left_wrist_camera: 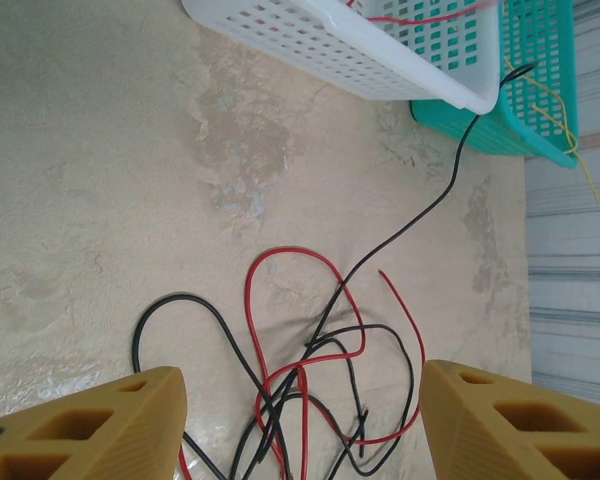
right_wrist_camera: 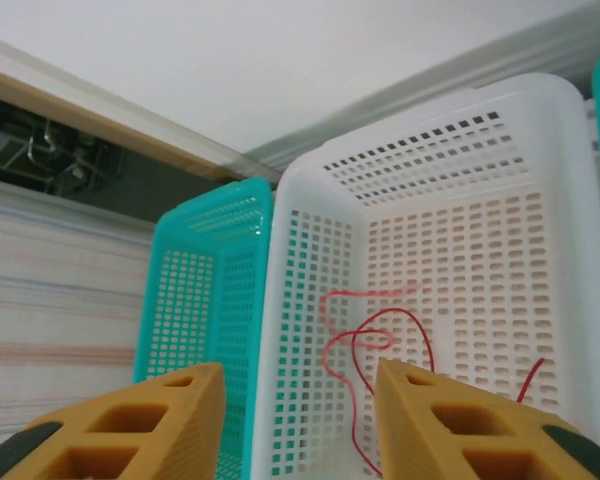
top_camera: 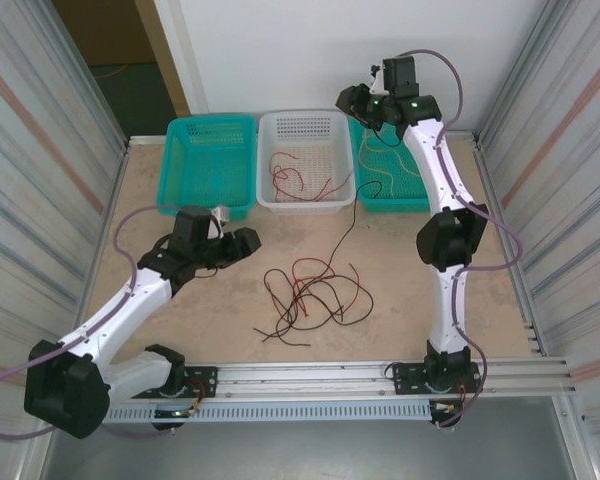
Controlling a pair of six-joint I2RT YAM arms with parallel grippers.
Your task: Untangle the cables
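Observation:
A tangle of red and black cables (top_camera: 310,295) lies on the table in front of the baskets. One black cable (top_camera: 352,215) runs from it up to the right teal basket (top_camera: 392,178). My left gripper (top_camera: 244,243) hovers left of the tangle, open. In the left wrist view the tangle (left_wrist_camera: 310,370) lies on the table below the gap between the yellow fingers (left_wrist_camera: 90,430), untouched. My right gripper (top_camera: 353,100) hangs high over the back of the white basket (top_camera: 307,165), open and empty. Red cables (right_wrist_camera: 380,335) lie inside the white basket (right_wrist_camera: 460,200). Pale yellow cables (left_wrist_camera: 550,100) rest in the right teal basket.
A left teal basket (top_camera: 208,165) stands beside the white one at the back. Corrugated metal walls close both sides. An aluminium rail (top_camera: 380,375) carrying the arm bases runs along the near edge.

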